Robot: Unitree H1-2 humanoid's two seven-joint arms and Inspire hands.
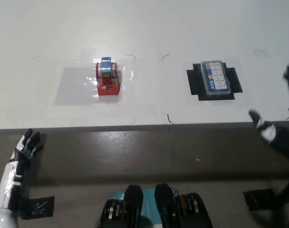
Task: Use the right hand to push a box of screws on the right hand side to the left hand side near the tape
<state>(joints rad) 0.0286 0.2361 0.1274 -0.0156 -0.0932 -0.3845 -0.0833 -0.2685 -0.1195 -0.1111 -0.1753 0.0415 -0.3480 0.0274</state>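
Approach step, judging by the layout: no contact yet with the box of screws (216,79). Box flat on a black mat (197,81), right half of the white table (149,28), lid up, long side running away from the robot. Tape dispenser (108,78), red with a blue roll, well apart to the left, on a clear plastic sheet (73,85). Right hand (277,114) blurred at the picture's right edge, near the table's front edge, right of the box and nearer the robot; fingers apparently apart, nothing held. Left hand (24,147) resting low at the lower left, below the table's front edge, fingers spread, empty.

Next move, as a judgement: bring the right hand over the tabletop to the box's right side, set against that side, then a level push leftward toward the tape dispenser. Risks: box catching on the mat's edge, twisting if pushed off-centre, or bumping the dispenser at the end.
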